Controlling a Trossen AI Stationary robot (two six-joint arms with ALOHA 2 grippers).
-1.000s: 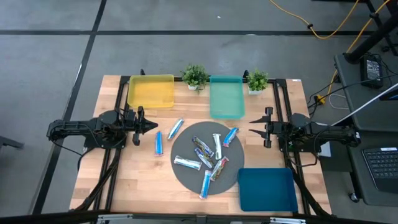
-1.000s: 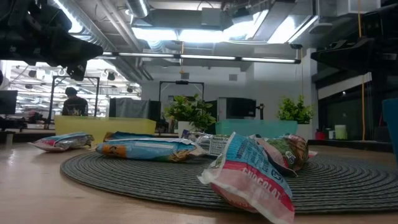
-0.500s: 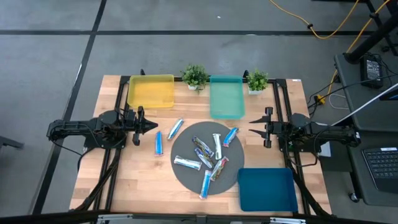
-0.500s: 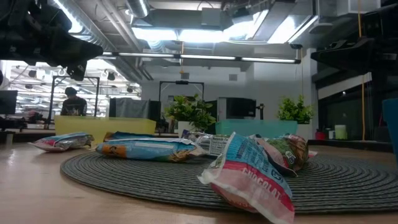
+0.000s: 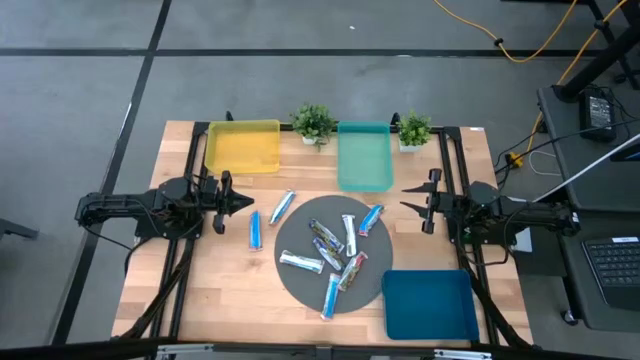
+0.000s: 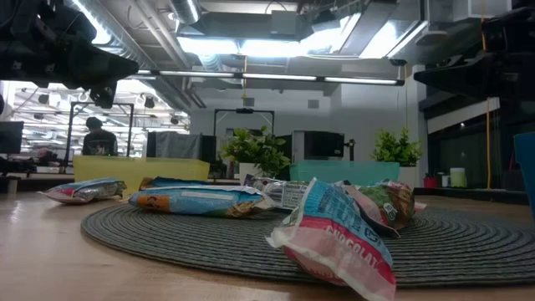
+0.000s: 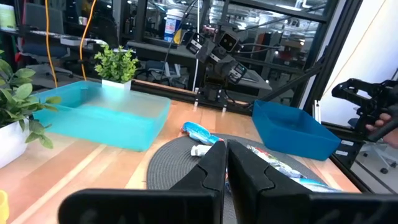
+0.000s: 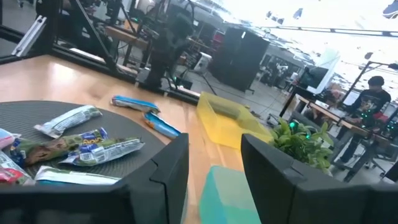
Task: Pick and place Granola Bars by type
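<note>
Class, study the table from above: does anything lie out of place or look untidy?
Two granola bars lie on the bare wood, off the round grey mat where the others sit in a loose jumble, some overlapping. The yellow tray, teal tray and blue tray look empty. Nothing looks spilled or damaged.

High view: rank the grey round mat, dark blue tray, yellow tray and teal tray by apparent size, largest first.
1. Grey round mat, clearly the largest.
2. Dark blue tray.
3. Yellow tray and teal tray: these look too alike in area to rank; the yellow one is wider, the teal one longer.

Closed left pincer (image 7: 226, 163) above bare wood
</note>
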